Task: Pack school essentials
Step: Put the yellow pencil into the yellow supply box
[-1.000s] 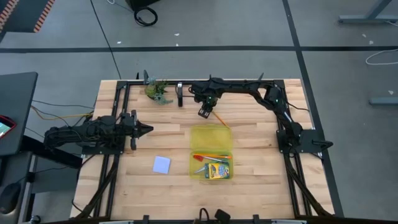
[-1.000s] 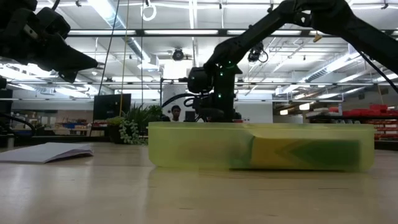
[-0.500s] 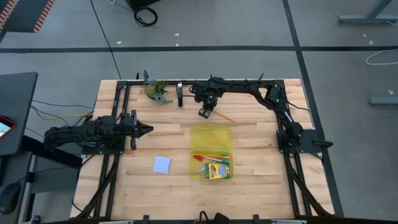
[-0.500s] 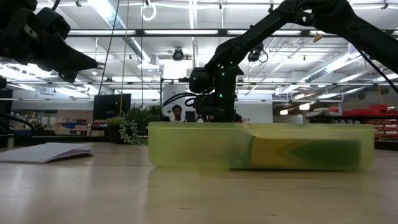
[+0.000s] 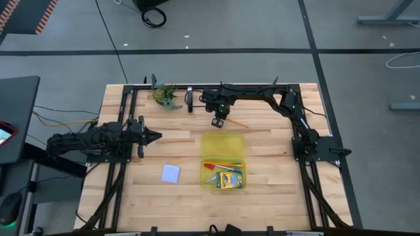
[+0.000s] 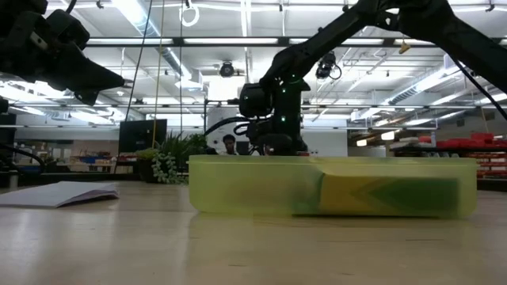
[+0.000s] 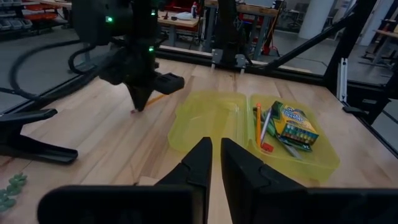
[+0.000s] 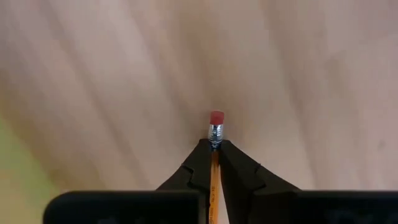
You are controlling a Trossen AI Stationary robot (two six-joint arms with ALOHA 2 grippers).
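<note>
The right gripper [image 5: 218,122] is clamping the orange pencil [image 8: 214,163] just below its red eraser tip, low over the bare table [image 5: 275,170] on the far side of the yellow case [image 5: 222,145], evidently to carry it there. The pencil is slim, with a silver ferrule. The left gripper [image 5: 156,136] is waiting at the left, fingers nearly together, holding nothing.
</note>
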